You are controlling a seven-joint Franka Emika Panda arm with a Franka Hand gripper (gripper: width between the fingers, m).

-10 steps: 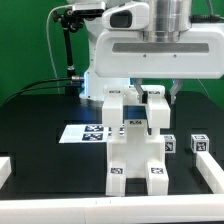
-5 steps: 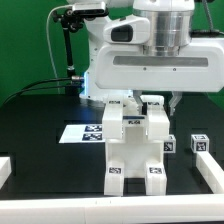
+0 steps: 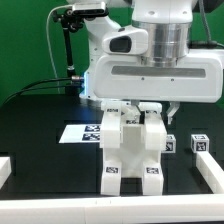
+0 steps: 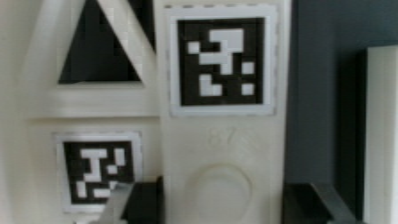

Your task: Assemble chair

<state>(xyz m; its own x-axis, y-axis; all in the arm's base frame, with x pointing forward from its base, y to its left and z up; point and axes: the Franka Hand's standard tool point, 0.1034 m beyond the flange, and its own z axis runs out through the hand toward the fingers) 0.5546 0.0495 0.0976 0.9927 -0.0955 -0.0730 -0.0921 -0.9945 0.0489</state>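
While chair (image 3: pixel 133 150) stands upright, hand (image 3: pixel 152 108) clamps its top part from directly above.

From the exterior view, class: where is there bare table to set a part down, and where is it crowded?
Free: the black table on the exterior view's left, bordered by the marker board, the white rail and the chair. Crowded: the exterior view's right, where two small tagged cubes stand between the chair and the other rail.

Arm (image 3: pixel 160 60) lowered; chair (image 3: pixel 133 150) shifted toward exterior view's left
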